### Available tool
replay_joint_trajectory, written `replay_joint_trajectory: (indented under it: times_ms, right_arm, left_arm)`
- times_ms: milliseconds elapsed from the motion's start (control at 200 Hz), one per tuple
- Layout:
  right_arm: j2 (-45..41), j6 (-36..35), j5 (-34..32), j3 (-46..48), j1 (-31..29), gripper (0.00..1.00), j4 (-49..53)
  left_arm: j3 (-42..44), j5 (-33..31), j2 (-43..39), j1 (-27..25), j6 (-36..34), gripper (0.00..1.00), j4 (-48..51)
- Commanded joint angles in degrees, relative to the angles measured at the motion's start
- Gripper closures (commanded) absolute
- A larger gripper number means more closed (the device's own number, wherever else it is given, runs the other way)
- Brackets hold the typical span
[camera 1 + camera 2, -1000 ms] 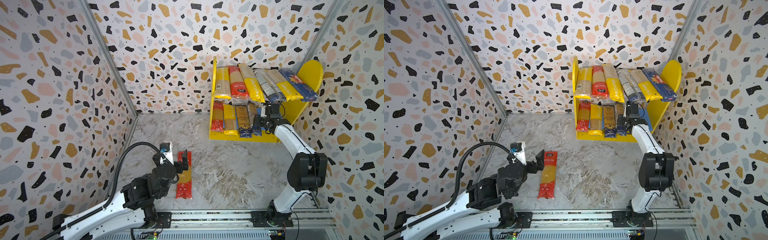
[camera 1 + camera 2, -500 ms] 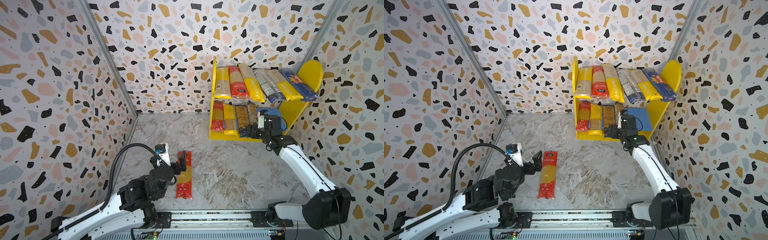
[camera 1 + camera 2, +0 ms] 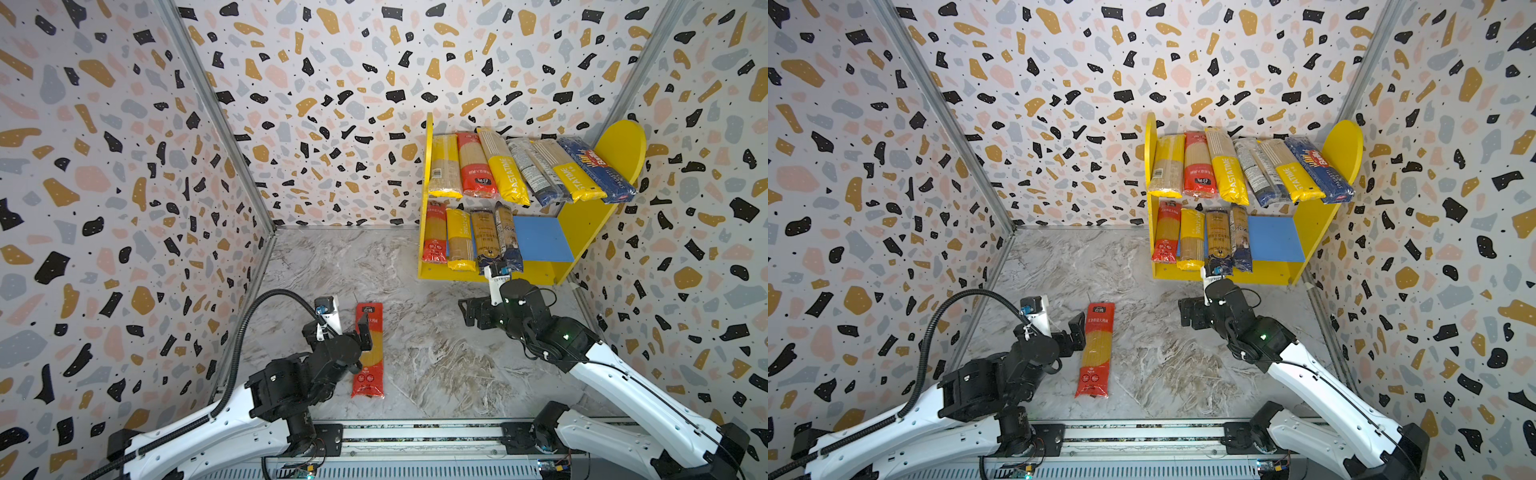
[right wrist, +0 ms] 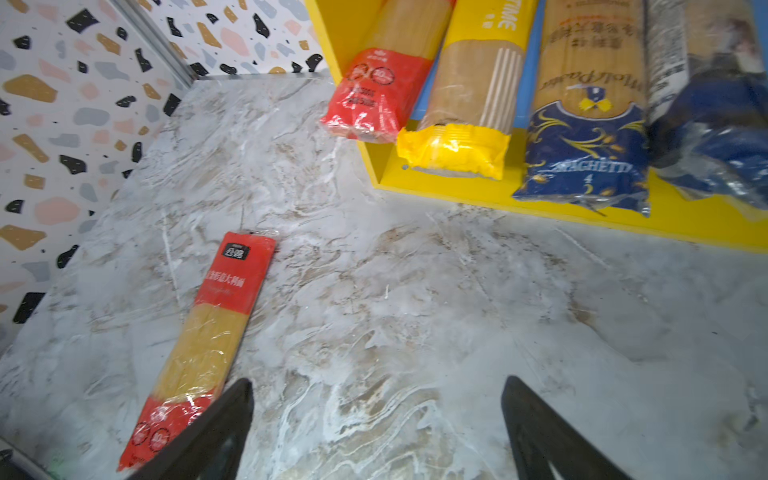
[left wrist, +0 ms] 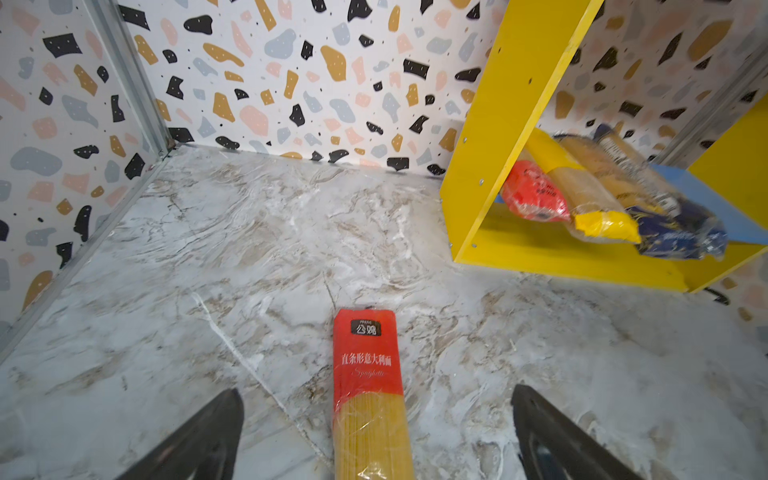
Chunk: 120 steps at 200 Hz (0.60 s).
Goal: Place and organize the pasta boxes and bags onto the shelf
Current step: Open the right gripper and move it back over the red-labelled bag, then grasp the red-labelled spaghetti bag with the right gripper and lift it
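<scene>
The left claw [image 5: 376, 392] is standing open well above the long, red-ended clear spaghetti pack [image 3: 368, 353], which is lying on the marble counter [image 3: 436, 365] with its long axis pointing at the back wall. Further off, the right claw [image 4: 376, 384] is hanging open and empty before the stocked yellow wooden shelf [image 3: 619, 145].

Top views: I look steeply down from high up front; both cover the whole desk [image 3: 436, 374].
Left wrist: close behind my left end effector [image 5: 376, 392], facing ahead of it.
Right wrist: close behind my right end effector [image 4: 376, 381]; both wrist views share the shelf [image 4: 685, 226] ahead.

Bright, even light; blurred wrist-view edges
</scene>
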<state>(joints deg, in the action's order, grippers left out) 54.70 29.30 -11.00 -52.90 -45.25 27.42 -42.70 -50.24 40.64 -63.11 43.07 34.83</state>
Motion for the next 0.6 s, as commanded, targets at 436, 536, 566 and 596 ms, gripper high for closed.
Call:
replay_joint_trajectory:
  times_ms: [436, 536, 566, 596]
  right_arm:
    - [26.0, 16.3, -2.2, 1.7, -26.4, 0.02, -15.8]
    - [31.7, 17.2, -0.8, -2.3, -27.6, 0.01, -16.8]
    - [33.5, 17.6, -0.5, -3.4, -27.9, 0.01, -17.0]
    - [35.2, 18.0, 0.0, -4.6, -28.1, 0.01, -17.1]
  left_arm:
    - [-5.9, -5.1, -5.2, 0.0, 5.0, 0.00, 12.8]
    - [-7.4, -6.0, -7.5, 0.0, 4.2, 0.01, 14.6]
    - [-7.7, -6.1, -8.2, 0.0, 3.8, 0.01, 14.7]
    - [-8.0, -6.0, -9.0, 0.0, 3.5, 0.01, 14.9]
